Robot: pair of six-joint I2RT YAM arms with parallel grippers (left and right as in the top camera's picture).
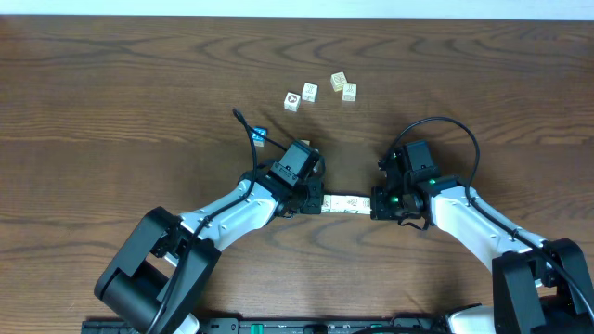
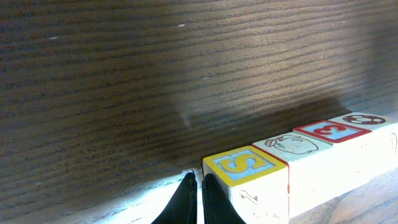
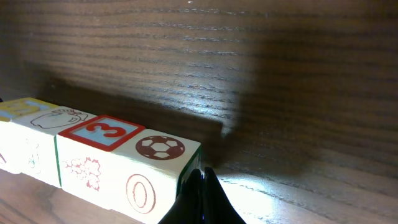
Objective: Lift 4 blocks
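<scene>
Tapered black right tool (image 3: 201, 182), printed wooden blocks (image 3: 99, 155)

We look down on a dark wooden counter (image 1: 111, 74). The left pincer (image 1: 318, 200) and the right pincer (image 1: 375, 204) meet opposite ends of a short row of pale blocks (image 1: 348, 202). Farther back lie four loose cubes (image 1: 309, 92). A blue-and-white cube (image 1: 261, 136) sits near the left pincer.
</scene>
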